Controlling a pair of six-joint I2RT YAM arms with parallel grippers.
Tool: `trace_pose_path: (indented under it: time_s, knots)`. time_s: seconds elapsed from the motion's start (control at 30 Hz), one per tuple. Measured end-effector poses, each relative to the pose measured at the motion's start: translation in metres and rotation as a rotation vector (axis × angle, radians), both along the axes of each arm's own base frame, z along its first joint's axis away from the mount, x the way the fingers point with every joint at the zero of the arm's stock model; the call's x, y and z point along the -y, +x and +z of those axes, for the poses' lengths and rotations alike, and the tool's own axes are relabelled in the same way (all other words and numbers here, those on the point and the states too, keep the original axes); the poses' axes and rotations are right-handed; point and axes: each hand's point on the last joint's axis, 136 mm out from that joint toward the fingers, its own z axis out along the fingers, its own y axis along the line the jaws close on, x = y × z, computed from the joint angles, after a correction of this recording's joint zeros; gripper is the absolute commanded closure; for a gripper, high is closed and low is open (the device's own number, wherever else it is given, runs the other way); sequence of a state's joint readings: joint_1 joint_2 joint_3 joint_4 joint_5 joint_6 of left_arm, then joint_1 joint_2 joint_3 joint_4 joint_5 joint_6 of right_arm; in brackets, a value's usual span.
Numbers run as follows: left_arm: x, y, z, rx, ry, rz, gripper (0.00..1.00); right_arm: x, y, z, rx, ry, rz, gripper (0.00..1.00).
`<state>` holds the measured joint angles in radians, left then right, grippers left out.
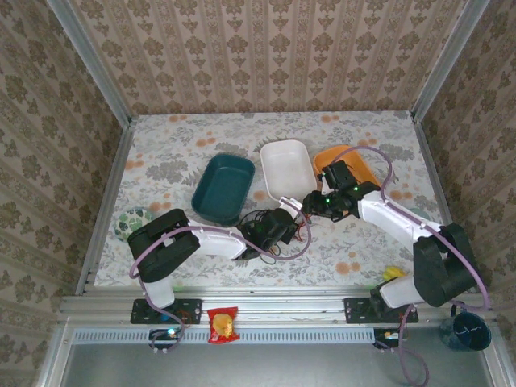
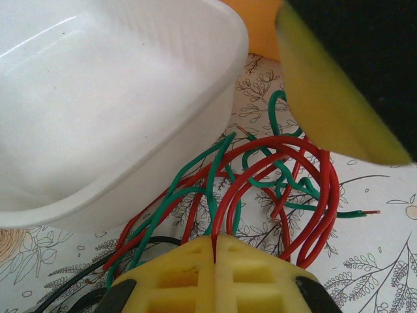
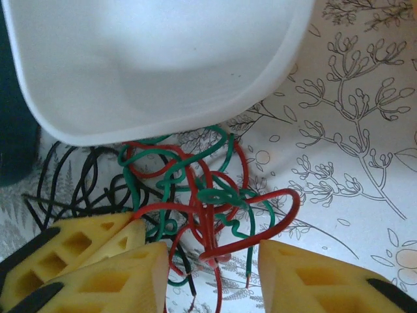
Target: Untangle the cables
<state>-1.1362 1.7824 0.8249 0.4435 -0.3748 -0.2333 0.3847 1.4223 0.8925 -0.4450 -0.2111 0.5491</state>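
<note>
Pinching one red strand (image 2: 218, 218) right at the seam of its yellow pads (image 2: 176, 274), the left gripper (image 2: 215, 246) is fully closed and acts as the anchor, prob. so the bundle can't slide while the other arm works. The cables (image 3: 207, 195) sit as one small red/green/black knot on the table (image 3: 365, 130), just beside the near wall of the white tray (image 2: 98, 98), btwn the two grippers; black strands (image 3: 71, 173) trail off toward the left arm's side. The right gripper (image 3: 215, 264) hangs low over the knot w/ jaws apart, a red loop (image 3: 294, 205) lying in the gap but not clamped. It's placed there, I'd judge, to grab that loop and draw it away from the anchored end. Top view has both tools nose to nose in front of the white tray, w/ a teal tray (image 1: 222, 187) and an orange tray (image 1: 355, 161) either side. Task looks early: colours are all interlaced. Risk: green strands (image 3: 229, 147) cross the same loop, so a pull may tighten the knot or nudge the tray.
</note>
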Motion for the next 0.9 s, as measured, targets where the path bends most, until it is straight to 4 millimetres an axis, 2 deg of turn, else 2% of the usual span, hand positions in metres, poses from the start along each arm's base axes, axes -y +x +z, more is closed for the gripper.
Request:
trace_pose_path:
  time_s: [0.23, 0.5, 0.73, 0.9]
  knots:
    - [0.0, 0.0, 0.0, 0.0, 0.0, 0.0, 1.0, 0.003, 0.004, -0.002, 0.003, -0.007, -0.036, 0.65]
    - [0.0, 0.0, 0.0, 0.0, 0.0, 0.0, 1.0, 0.009, -0.004, -0.018, -0.032, -0.032, -0.059, 0.67]
    - [0.0, 0.0, 0.0, 0.0, 0.0, 0.0, 1.0, 0.012, 0.0, -0.022, -0.031, -0.038, -0.097, 0.92]
    - [0.0, 0.0, 0.0, 0.0, 0.0, 0.001, 1.0, 0.023, 0.003, -0.02, -0.006, -0.072, -0.144, 0.99]
